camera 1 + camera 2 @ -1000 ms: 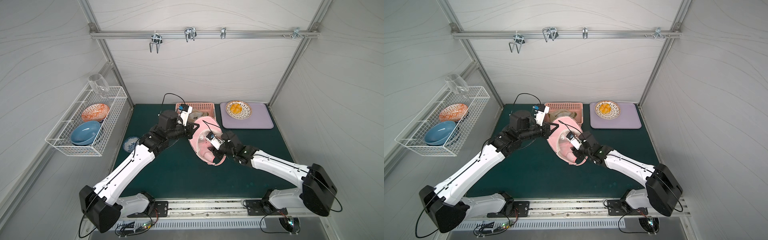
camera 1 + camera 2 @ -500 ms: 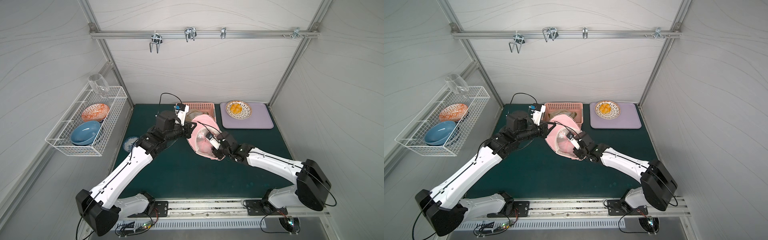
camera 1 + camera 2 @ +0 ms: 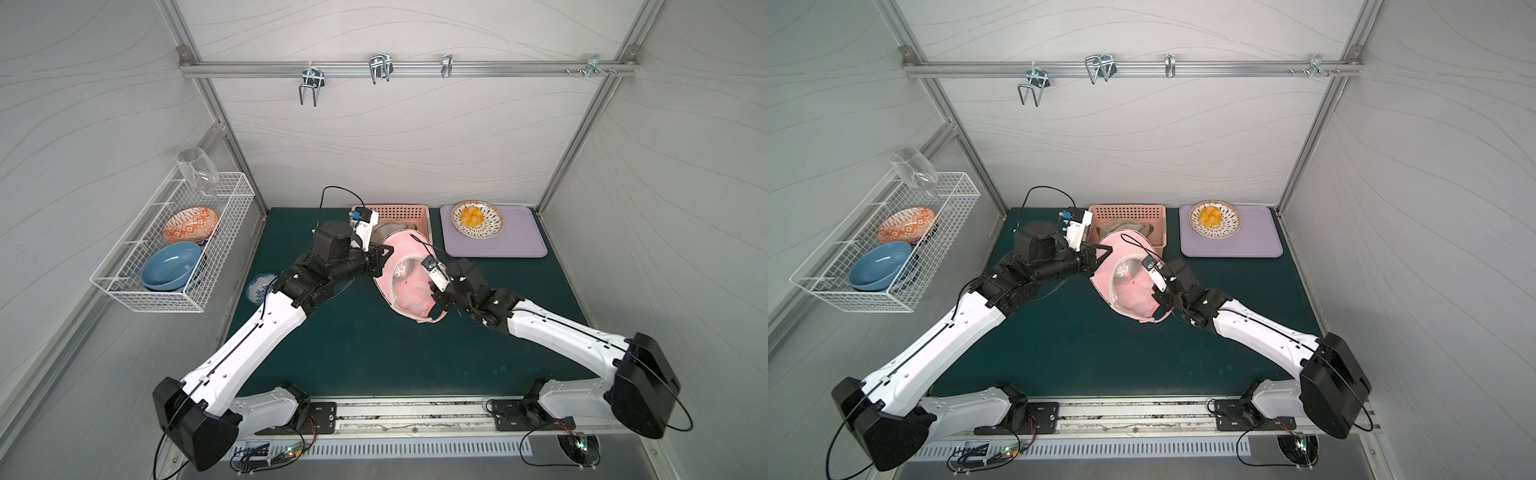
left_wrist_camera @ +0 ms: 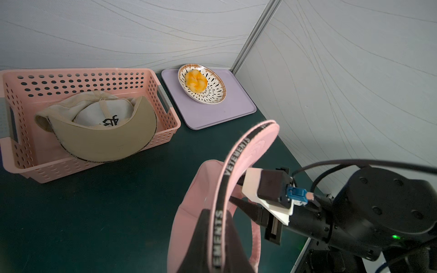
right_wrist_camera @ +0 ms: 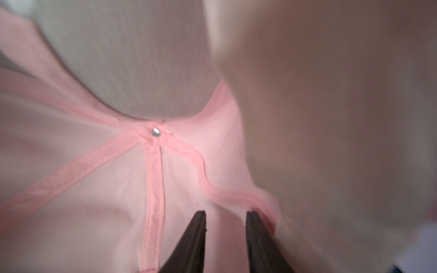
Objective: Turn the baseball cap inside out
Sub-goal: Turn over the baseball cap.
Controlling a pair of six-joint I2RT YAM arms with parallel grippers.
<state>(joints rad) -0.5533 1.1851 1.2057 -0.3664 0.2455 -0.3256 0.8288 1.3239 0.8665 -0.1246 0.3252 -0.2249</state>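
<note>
Cap [image 3: 405, 286], pink: mid-scene, between both arms. Left gripper [image 3: 386, 254]: jaws clamped on its brim. Right gripper [image 5: 225, 212]: inside the crown, jaws slightly apart against the lining.

A pink basket [image 4: 71, 82] stood at the back of the green mat [image 3: 374, 353], and a beige cap [image 4: 101, 139] lay in it. Just beside it, a purple tray [image 4: 227, 111] carried a patterned plate [image 4: 212, 92] with orange food [image 4: 195, 82]. A wire rack [image 3: 166, 299] on the wall held an orange bowl [image 3: 190, 222], a blue bowl [image 3: 170, 266] and a wine glass [image 3: 197, 170].
</note>
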